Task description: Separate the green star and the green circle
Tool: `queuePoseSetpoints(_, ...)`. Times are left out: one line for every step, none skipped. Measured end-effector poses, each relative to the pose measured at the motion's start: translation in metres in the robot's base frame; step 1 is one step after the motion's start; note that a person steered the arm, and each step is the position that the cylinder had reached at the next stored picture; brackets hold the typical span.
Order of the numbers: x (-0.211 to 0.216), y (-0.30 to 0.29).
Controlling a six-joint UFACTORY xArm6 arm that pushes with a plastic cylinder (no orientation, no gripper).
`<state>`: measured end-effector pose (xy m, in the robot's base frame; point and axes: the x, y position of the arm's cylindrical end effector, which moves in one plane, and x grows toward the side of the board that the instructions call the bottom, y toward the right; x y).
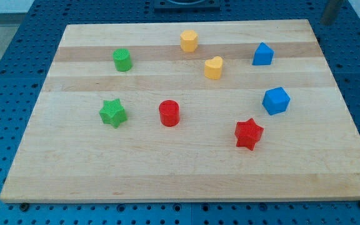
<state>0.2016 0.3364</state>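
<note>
The green circle (122, 60) stands on the wooden board (186, 175) at the upper left. The green star (112, 113) lies below it, toward the view's bottom, with a clear gap of bare board between them. My rod shows only at the view's top right corner, beyond the board's edge. My tip (326, 22) is far to the right of both green blocks and touches no block.
A red circle (169, 113) sits just right of the green star. A red star (249, 134) and two blue blocks (275, 100) (262, 54) are on the right. Two yellow blocks (189, 40) (213, 67) sit at the top centre.
</note>
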Motion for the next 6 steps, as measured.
queuePoseSetpoints(0.0,-0.0016)
queuePoseSetpoints(0.0001,-0.0023)
queuePoseSetpoints(0.0002,-0.0023)
queuePoseSetpoints(0.0002,-0.0023)
queuePoseSetpoints(0.0002,-0.0062)
queuePoseSetpoints(0.0002,-0.0066)
